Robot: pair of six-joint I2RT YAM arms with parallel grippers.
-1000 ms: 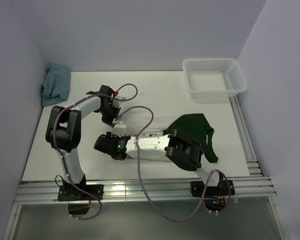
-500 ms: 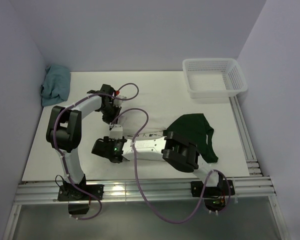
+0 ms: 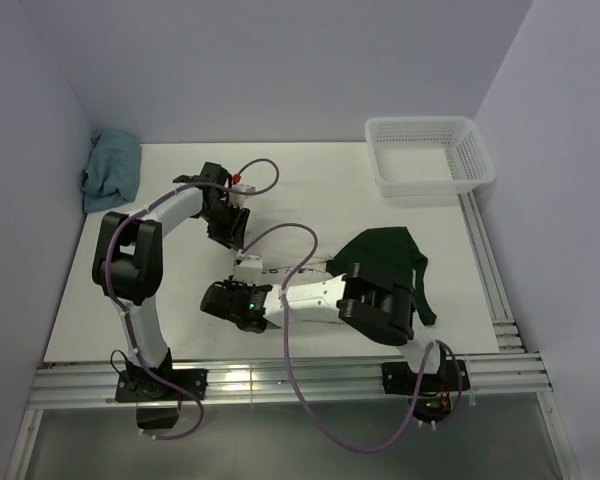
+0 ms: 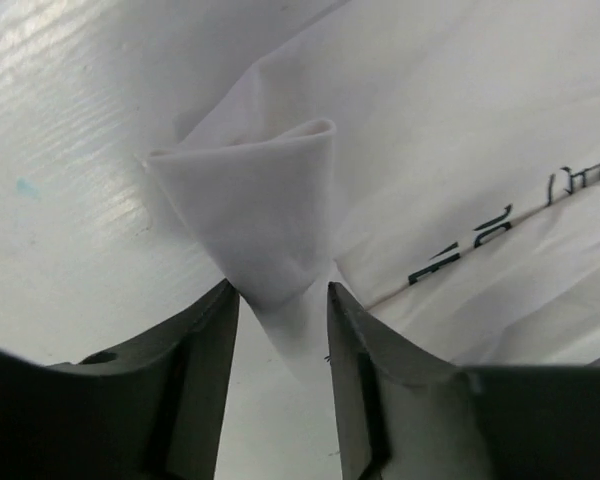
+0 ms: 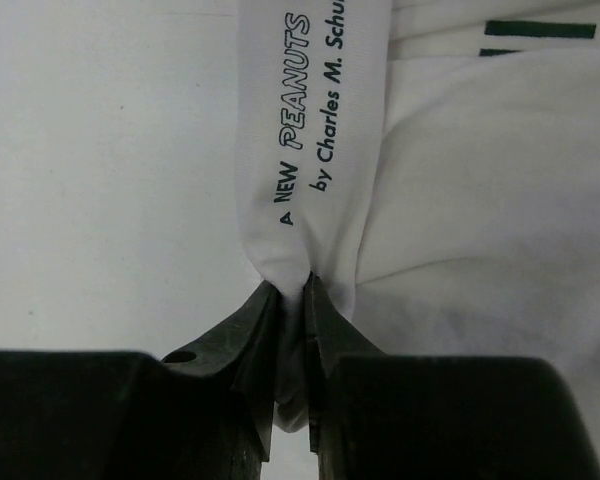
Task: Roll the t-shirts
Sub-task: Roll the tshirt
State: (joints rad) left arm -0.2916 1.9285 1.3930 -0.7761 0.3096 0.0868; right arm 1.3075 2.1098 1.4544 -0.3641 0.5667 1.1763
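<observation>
The t-shirt (image 3: 385,255) lies at the table's centre right, its dark green part showing beside my right arm, which covers most of it. A bit of its cream-white cloth (image 3: 248,268) peeks out between the two grippers. My left gripper (image 4: 282,290) is open, and a raised peak of white cloth (image 4: 255,200) stands just ahead of its parted jaws. My right gripper (image 5: 292,285) is shut on a fold of the t-shirt (image 5: 310,150) that bears dark green lettering. In the top view the left gripper (image 3: 233,228) hovers just behind the right gripper (image 3: 242,310).
A white mesh basket (image 3: 425,155) stands at the back right corner. A small teal-blue cloth (image 3: 110,170) is bunched at the back left. Metal rails (image 3: 490,270) run along the table's right edge and the near edge.
My left gripper has opened and let go of the cloth peak. My right gripper has shut on a fold of the t-shirt and shifted a little to the right.
</observation>
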